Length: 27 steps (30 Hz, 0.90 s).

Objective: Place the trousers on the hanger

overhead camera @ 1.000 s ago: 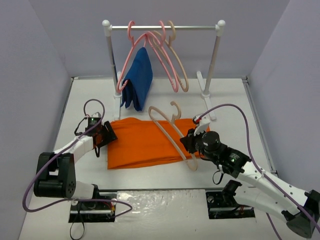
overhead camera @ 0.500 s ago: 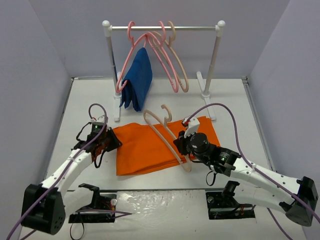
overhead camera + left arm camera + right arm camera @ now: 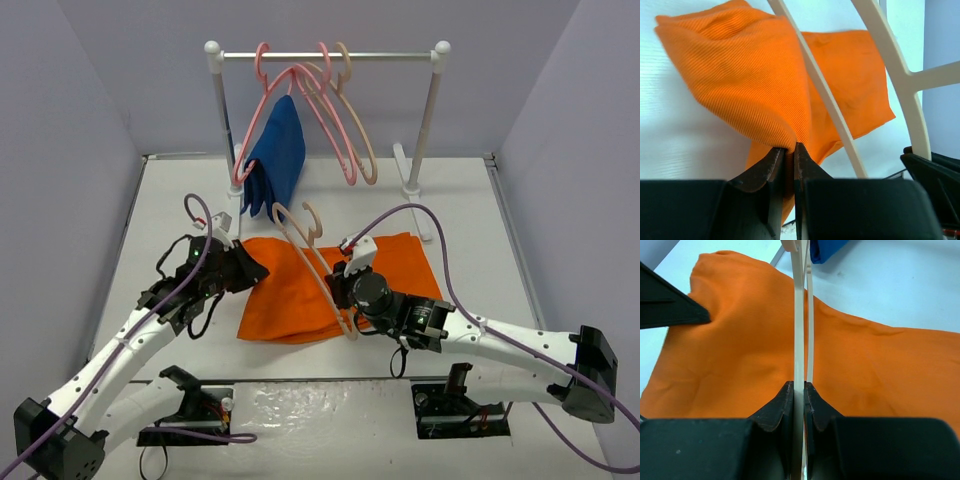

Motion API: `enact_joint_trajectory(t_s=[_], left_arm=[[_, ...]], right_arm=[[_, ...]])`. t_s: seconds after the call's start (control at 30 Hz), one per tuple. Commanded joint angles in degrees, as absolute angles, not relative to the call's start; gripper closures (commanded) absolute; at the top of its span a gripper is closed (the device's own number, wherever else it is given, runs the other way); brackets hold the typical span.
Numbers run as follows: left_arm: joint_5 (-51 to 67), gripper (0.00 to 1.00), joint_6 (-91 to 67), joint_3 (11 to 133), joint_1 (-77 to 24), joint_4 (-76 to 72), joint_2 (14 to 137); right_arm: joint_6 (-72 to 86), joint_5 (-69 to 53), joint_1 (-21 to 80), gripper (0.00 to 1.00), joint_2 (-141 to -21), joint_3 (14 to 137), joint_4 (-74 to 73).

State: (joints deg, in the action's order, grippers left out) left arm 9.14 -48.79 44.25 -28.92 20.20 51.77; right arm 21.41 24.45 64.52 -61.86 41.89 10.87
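Observation:
The bright orange trousers (image 3: 300, 290) lie folded on the white table. The cream-beige hanger (image 3: 318, 272) stands on edge over them, hook toward the rack. My left gripper (image 3: 255, 268) is shut on the trousers' left edge and lifts that corner, as the left wrist view shows (image 3: 790, 148); the trousers (image 3: 750, 85) hang from it, with the hanger (image 3: 827, 100) just to the right. My right gripper (image 3: 342, 290) is shut on the hanger's shoulder arm; in the right wrist view the hanger (image 3: 799, 340) runs up from that gripper (image 3: 799, 386) across the trousers (image 3: 730, 355).
A white clothes rack (image 3: 325, 56) stands at the back with pink hangers (image 3: 330, 110) and a dark blue garment (image 3: 275, 155) hanging on one. Its right base foot (image 3: 410, 185) sits behind the trousers. Grey walls close both sides.

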Motion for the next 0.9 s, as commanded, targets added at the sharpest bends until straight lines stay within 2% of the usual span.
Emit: enact_joint_trajectory(t_s=[0.0,0.5,0.7,0.87], left_arm=[[6.3,1.00,-53.4,51.0,-33.9,12.6,54.8],[-2.4,1.00,-57.7,61.0,-46.2,3.6,71.3],[-6.4,1.00,-61.0,61.3,-49.9,-1.0,75.8],[-5.1,1.00,-61.5,60.1,-51.0,-7.7,79.9]], right_arm=[[23.9,30.8,65.9,1.00,-62.2,43.9,18.3],[28.9,34.3,66.5,1.00,-53.4,32.8,17.1],[29.1,34.5,66.6,1.00,-49.1,31.1,16.2],[26.5,34.5,66.4,1.00,-48.1,32.2,15.5]])
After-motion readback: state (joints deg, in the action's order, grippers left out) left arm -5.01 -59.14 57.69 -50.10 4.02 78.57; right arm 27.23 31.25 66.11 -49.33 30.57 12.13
